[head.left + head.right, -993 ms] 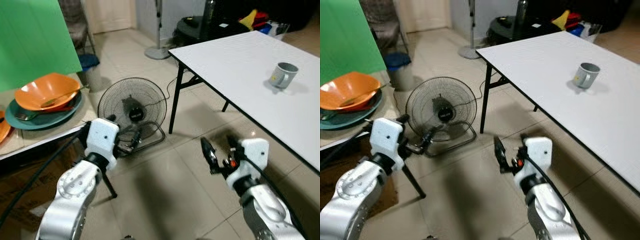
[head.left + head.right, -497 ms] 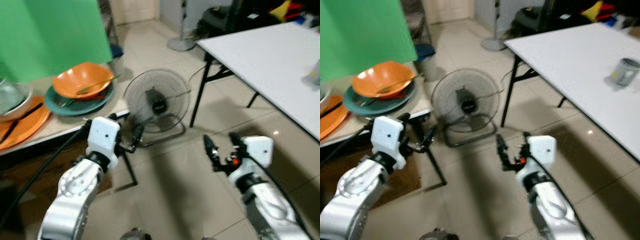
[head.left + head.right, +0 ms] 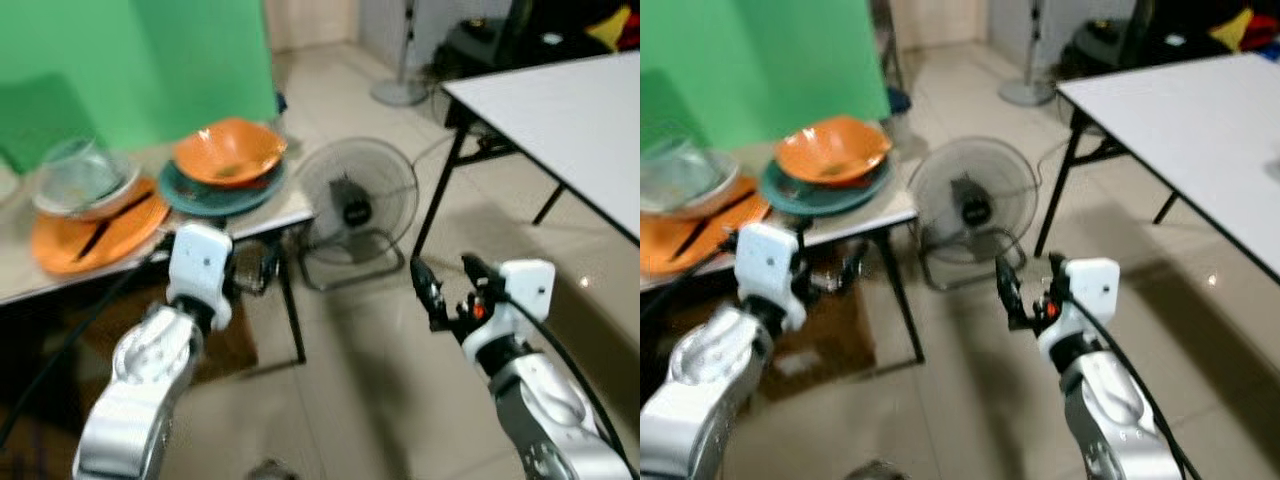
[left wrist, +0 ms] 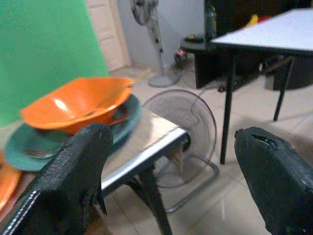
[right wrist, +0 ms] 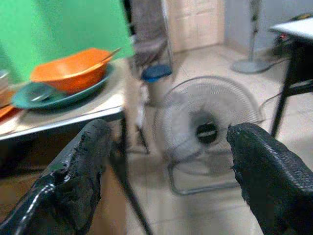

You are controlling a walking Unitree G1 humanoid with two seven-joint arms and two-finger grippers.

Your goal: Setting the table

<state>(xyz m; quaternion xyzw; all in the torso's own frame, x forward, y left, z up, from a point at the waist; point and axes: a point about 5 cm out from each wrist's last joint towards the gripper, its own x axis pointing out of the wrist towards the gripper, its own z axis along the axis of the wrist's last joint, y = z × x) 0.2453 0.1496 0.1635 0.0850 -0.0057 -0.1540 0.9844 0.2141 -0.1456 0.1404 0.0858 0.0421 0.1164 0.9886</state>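
Observation:
An orange bowl (image 3: 225,150) with a utensil in it sits on a teal plate (image 3: 222,190) on a low side table (image 3: 290,212) to my left. Beside them an orange plate (image 3: 95,218) carries a white bowl (image 3: 80,175) with a teal cup in it, and black chopsticks (image 3: 112,210). My left gripper (image 4: 176,186) is open and empty, held just below the side table's front edge. My right gripper (image 3: 450,290) is open and empty above the floor, between the two tables. The white dining table (image 3: 560,110) stands at the right.
A floor fan (image 3: 358,195) stands on the tiles between the side table and the white table's black legs (image 3: 435,200). A green screen (image 3: 120,70) rises behind the side table. A standing fan's base (image 3: 400,92) and dark clutter lie at the back.
The view has swung left: the side table with its dishes has come further into view, and the mug and most of the white table have gone out at the right. Both grippers stay open.

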